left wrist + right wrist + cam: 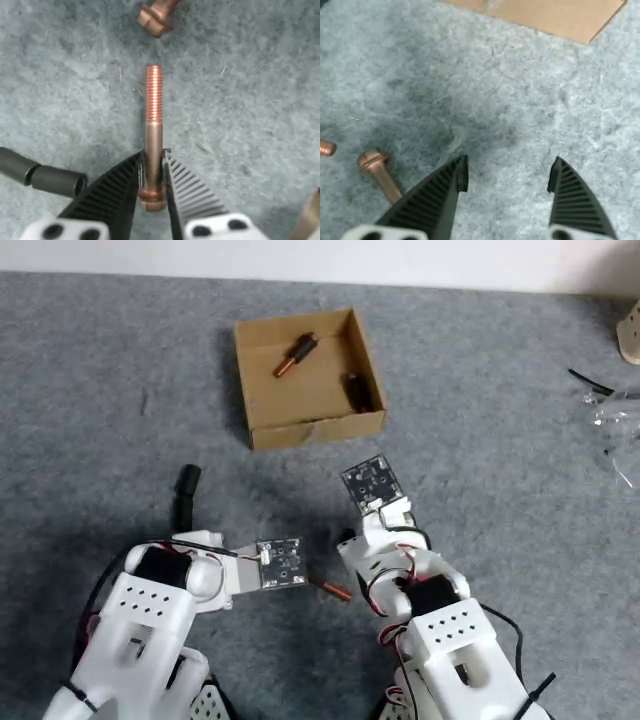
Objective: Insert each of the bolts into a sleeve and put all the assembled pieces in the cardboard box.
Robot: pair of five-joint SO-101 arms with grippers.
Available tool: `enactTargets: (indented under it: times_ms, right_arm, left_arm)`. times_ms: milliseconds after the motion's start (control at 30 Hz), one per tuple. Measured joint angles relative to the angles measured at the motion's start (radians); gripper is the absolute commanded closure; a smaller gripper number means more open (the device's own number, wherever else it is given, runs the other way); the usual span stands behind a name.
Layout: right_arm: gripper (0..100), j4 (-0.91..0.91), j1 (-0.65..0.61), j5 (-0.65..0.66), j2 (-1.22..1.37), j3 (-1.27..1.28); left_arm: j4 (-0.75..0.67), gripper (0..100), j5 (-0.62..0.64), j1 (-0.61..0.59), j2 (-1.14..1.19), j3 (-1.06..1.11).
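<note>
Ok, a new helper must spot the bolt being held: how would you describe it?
From the cardboard box, cross the grey carpet to the left gripper, which is shut on a copper bolt. Its head end is clamped and its threaded end points outward. Unlike the other bolt, lying loose on the carpet just past its tip, this one is held.

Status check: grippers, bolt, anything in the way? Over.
Left gripper shut on bolt near its head. Right gripper open above carpet. Sleeves beside left gripper; second bolt just past held tip.
</note>
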Motion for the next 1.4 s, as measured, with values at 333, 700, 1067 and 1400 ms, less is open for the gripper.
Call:
enactTargets:
  times_ms: [333,700,1067,1400]
  right_arm:
    - [75.2,0.0,0.0,0.0,0.0,0.0]
    - [75.2,-0.032,-0.008,0.0,0.0,0.0]
    - [75.2,-0.032,-0.008,0.0,0.0,0.0]
    - [75.2,-0.032,-0.008,0.0,0.0,0.0]
  left_arm:
    - [-0.006,99,0.0,0.0,0.265,-0.14]
    - [-0.083,98,-0.002,-0.002,0.477,-0.181]
    - [-0.084,80,0.014,-0.002,0.477,-0.184]
    - [-0.084,80,0.359,-0.002,0.479,-0.319]
